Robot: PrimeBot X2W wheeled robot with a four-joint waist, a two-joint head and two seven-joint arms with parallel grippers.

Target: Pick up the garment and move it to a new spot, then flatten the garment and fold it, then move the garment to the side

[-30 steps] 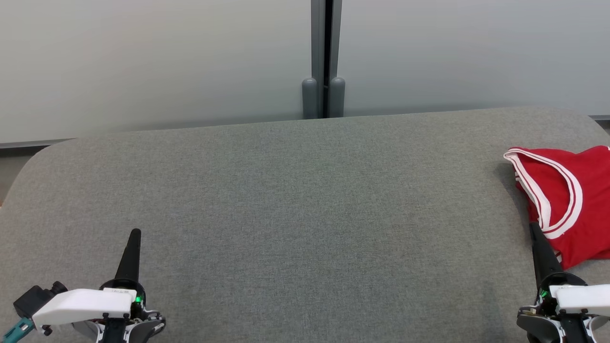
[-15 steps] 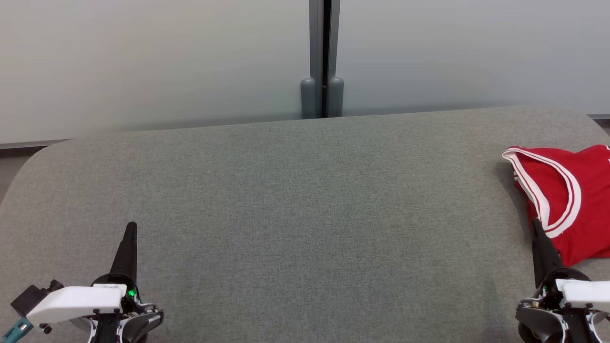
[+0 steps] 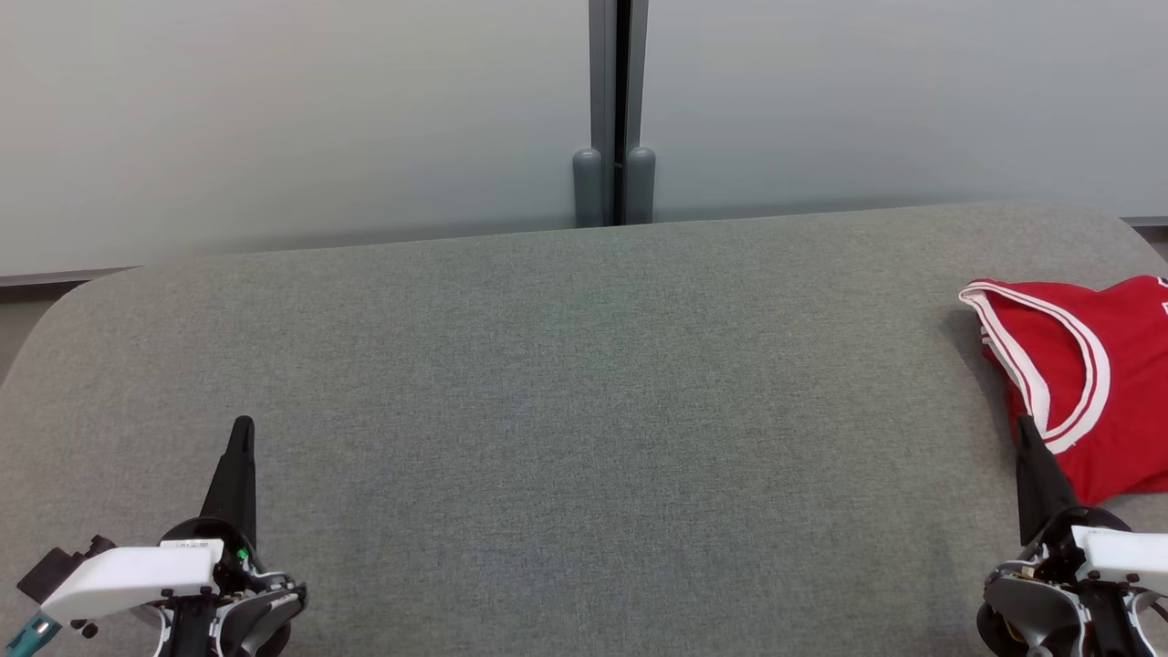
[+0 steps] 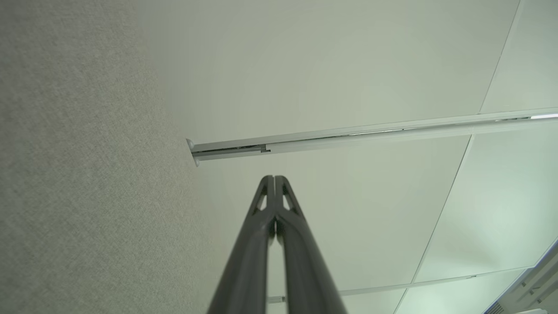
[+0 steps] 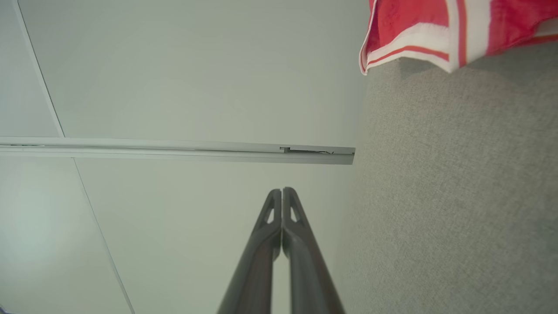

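1. Garment: red with white trim, lying at the far right of the grey surface. It sits as a compact, layered bundle, and its right side runs past the head view's frame.
2. Left hand: near left, fingers pressed together, holding nothing.
3. Right hand: near right, also closed and empty. In the head view its tip overlaps the garment's near-left edge, but the right wrist view shows grey fabric between the fingers and the cloth, so I judge no contact.
4. Progress: a layered garment parked at the side with both hands off it fits the final step being done. I can't rule out an untouched start, and fold quality isn't readable from here.
5. Edges: the surface has rounded far corners, and its far edge runs along the wall panels and post. I can't tell how close the garment is to the right edge.
6. Room: there is wide bare fabric across the middle and left for any re-lay or refold. The right side is tight, so I'd pull the cloth leftward before working it.
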